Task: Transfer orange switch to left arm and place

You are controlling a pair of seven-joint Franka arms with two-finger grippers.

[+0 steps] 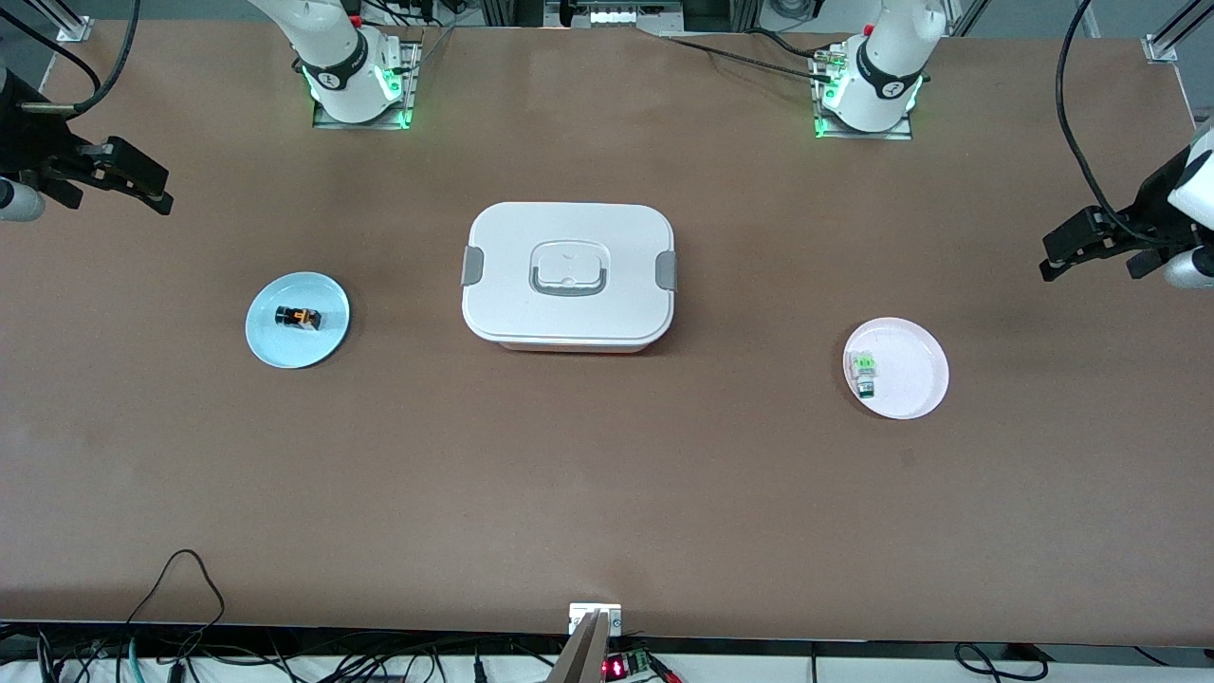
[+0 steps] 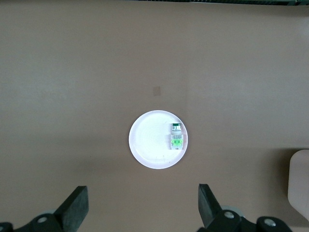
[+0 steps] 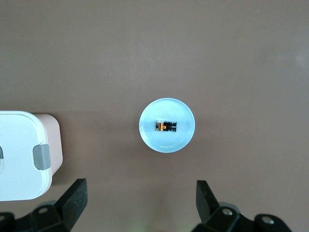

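While brown table fills the frame, cables trail along its lower edge. Orange switch sits on blue plate, box central. Left gripper and right gripper, half cropped, hang spread and empty.

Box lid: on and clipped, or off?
On. The box has its white lid seated flush, handle recessed flat on top, and the grey clips lie against both ends. Whether they are actually latched, cannot tell.

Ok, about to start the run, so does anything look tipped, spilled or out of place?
Nothing stands out. The orange switch lies on the blue plate, the green-and-white component on the pink plate, and the box sits closed between them.
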